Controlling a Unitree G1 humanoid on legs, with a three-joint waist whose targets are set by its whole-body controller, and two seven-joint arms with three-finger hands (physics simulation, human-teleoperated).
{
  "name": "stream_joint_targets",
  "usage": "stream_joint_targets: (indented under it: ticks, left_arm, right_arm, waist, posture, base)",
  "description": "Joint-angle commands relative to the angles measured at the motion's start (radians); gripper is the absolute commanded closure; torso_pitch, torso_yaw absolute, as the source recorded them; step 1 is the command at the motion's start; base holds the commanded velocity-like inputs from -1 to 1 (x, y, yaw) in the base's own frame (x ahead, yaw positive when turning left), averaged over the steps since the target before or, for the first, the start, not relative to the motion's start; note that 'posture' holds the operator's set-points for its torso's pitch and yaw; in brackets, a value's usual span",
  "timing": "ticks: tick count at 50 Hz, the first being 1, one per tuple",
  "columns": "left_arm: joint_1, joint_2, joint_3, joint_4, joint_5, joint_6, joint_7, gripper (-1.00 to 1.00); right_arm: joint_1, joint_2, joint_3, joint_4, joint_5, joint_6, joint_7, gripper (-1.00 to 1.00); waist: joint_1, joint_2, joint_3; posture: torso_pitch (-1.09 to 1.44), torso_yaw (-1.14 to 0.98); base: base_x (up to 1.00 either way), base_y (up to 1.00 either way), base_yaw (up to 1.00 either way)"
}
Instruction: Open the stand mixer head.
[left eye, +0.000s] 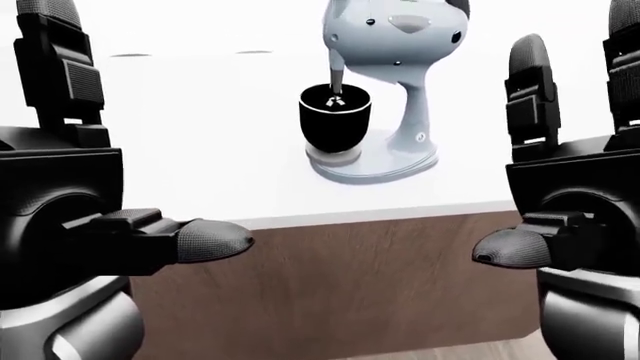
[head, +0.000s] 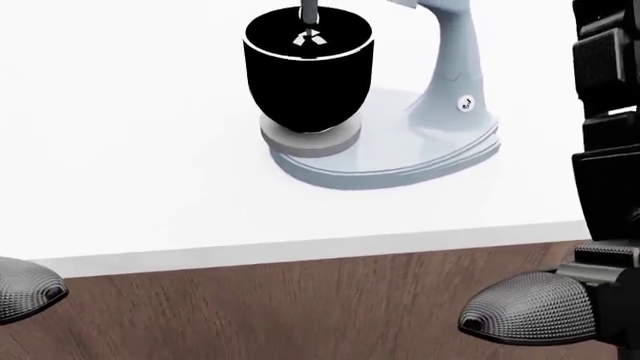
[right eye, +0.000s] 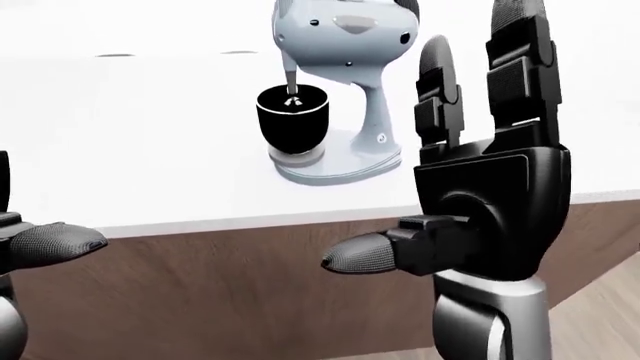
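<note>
A pale blue stand mixer (left eye: 400, 45) stands on the white counter (left eye: 180, 150), head lowered over a black bowl (left eye: 334, 116) with the beater shaft in it. The bowl and mixer base (head: 400, 157) show large in the head view. My left hand (left eye: 80, 202) is open at the left of the left-eye view, fingers upright, thumb pointing right. My right hand (right eye: 480, 195) is open at the right of the right-eye view, fingers upright, thumb pointing left. Both hands are held up in front of the counter's near edge, apart from the mixer.
The counter has a brown wood front (left eye: 350, 285) below its white edge. Two faint dark marks (left eye: 130, 55) lie far off on the counter top. A strip of wood floor (right eye: 600, 315) shows at lower right.
</note>
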Motion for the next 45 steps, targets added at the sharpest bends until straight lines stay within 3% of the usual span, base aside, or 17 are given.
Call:
stream_joint_targets:
  ticks: [1,7,13,24,35,45]
  left_arm:
    - [-0.016,0.006,0.008,-0.01,0.007,-0.015,-0.004,-0.98]
    - [-0.011,0.0,0.014,-0.01,-0.005,-0.031,0.0,-0.99]
    - [-0.007,0.026,0.008,-0.01,-0.019,-0.051,0.018,-0.98]
    - [-0.008,0.027,0.015,-0.01,-0.025,-0.045,0.022,-0.98]
    - [-0.008,0.014,0.013,-0.01,-0.015,-0.04,0.012,-0.98]
    - [-0.01,0.006,0.01,-0.01,-0.01,-0.036,0.009,-0.98]
  right_arm:
    - [-0.018,-0.001,-0.018,-0.016,0.028,0.003,-0.008,-1.0]
    - [-0.009,0.03,-0.029,-0.016,0.049,0.075,0.006,-1.0]
    - [-0.014,0.069,-0.062,-0.016,0.116,0.2,-0.016,-1.0]
    - [-0.022,0.125,-0.099,-0.005,0.183,0.312,-0.048,-1.0]
    - [0.0,0.143,-0.089,0.012,0.147,0.325,-0.017,-1.0]
    - [-0.028,0.122,-0.121,0.067,0.277,0.347,-0.141,-1.0]
  waist:
    - [0.0,0.002,-0.016]
    - [-0.002,0.004,-0.057]
    - [-0.003,0.008,-0.078]
    - [-0.002,0.013,-0.09]
    - [0.0,0.012,-0.102]
    - [0.0,0.011,-0.113]
  posture:
    - [-0.15,0.0]
    - [-0.19,0.0]
    - [-0.19,0.0]
    - [-0.19,0.0]
    - [-0.19,0.0]
    - [-0.19,0.0]
  base:
    - [0.0,0.0,0.0]
    - [0.0,0.0,0.0]
    - [0.0,0.0,0.0]
    - [0.0,0.0,0.0]
    - [0.0,0.0,0.0]
    - [0.0,0.0,0.0]
